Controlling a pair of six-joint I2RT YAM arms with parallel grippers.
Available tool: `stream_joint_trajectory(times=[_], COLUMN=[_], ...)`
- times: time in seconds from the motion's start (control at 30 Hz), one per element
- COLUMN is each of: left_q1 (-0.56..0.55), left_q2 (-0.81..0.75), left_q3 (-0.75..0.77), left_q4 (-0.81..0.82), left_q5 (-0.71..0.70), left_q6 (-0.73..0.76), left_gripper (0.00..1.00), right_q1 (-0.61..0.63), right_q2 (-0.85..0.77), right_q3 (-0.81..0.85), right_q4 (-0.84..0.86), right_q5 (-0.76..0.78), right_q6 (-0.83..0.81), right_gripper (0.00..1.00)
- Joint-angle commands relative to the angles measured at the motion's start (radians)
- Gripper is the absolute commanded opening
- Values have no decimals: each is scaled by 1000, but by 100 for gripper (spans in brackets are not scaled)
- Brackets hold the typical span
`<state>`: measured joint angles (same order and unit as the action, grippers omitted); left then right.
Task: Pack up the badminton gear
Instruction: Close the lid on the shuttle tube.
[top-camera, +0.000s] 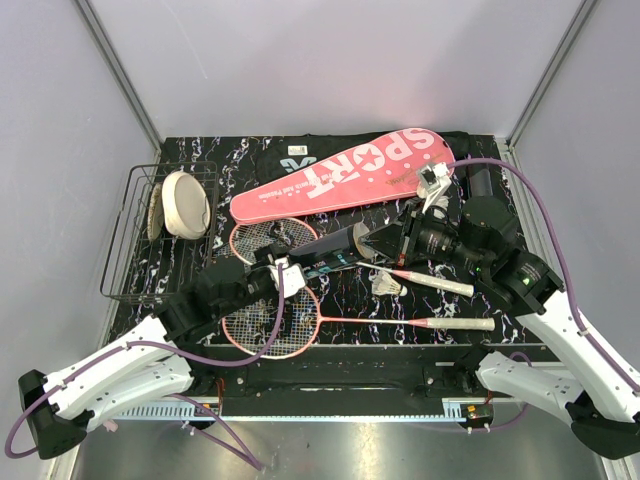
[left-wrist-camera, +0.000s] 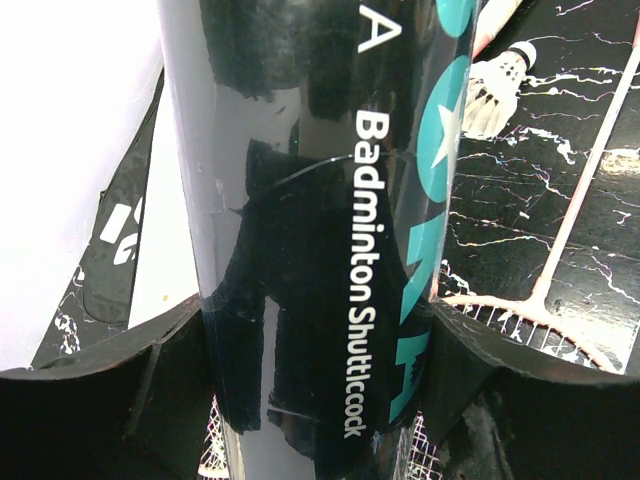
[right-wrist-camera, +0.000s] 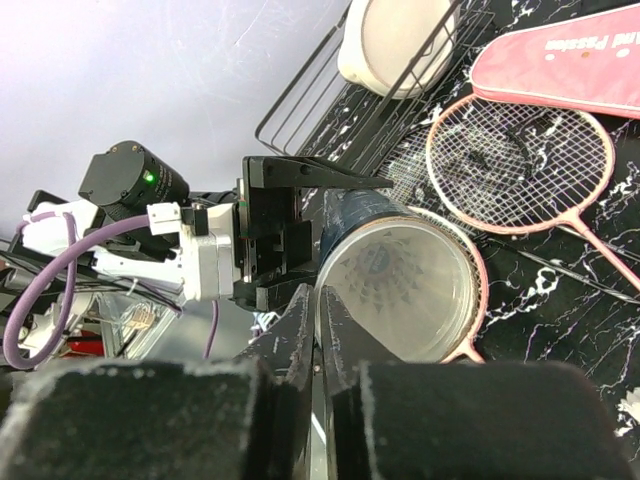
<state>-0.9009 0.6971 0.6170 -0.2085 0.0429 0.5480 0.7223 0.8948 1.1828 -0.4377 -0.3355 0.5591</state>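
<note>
Far left: wire basket (top-camera: 112, 262) w/ cream disc (top-camera: 186, 203) in it. My left pincer (left-wrist-camera: 315, 340) is clamped on the dark tube (left-wrist-camera: 300, 250), mid-scene over the racket heads, its open mouth to the right. Below on the counter (top-camera: 350, 300): far racket (top-camera: 272, 238) and near racket (top-camera: 270, 320), heads left, handles right. A loose shuttlecock (top-camera: 385, 285) lies by the far racket's shaft. The pink SPORT case (top-camera: 340, 178) is on the far side, atop the black bag (top-camera: 290, 155). My right pincer (right-wrist-camera: 318, 310) has its fingers all but together at the tube's rim. An inner shuttlecock (right-wrist-camera: 385, 275) sits inside the tube.

I count two rackets (top-camera: 265, 240), one tube (top-camera: 335, 245), one loose shuttlecock (top-camera: 385, 285), one pink case (top-camera: 350, 175), one black bag (top-camera: 290, 150), one basket (top-camera: 125, 230), one disc (top-camera: 185, 203).
</note>
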Motion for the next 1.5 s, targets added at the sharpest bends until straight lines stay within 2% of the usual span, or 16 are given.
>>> stream_joint_trajectory(times=[0.0,0.1,0.17,0.27,0.5,0.87,1.17,1.47], left_q1=[-4,-4,-4,-4,-4,-4,-4,-7], left_q2=[-4,2,13,24,38,30,-5,-64], left_q3=[53,58,66,70,75,75,53,20], left_q4=[100,93,83,75,66,81,109,139], left_q5=[18,0,-12,-25,-31,-21,20,40], left_q6=[-5,-2,-5,-2,-8,-6,-3,24], left_gripper=[0,0,0,0,0,0,0,0], right_q1=[11,12,11,12,12,12,12,12], right_q2=[-10,-33,-75,-82,-39,4,-26,-10], right_q3=[-5,9,27,66,43,-29,-57,-49], right_q4=[53,39,7,-68,-69,33,96,91], right_q5=[-27,-4,106,176,168,66,-6,-92], right_q6=[12,-17,-47,-108,-131,-55,36,64], right_gripper=[0,0,0,0,0,0,0,0])
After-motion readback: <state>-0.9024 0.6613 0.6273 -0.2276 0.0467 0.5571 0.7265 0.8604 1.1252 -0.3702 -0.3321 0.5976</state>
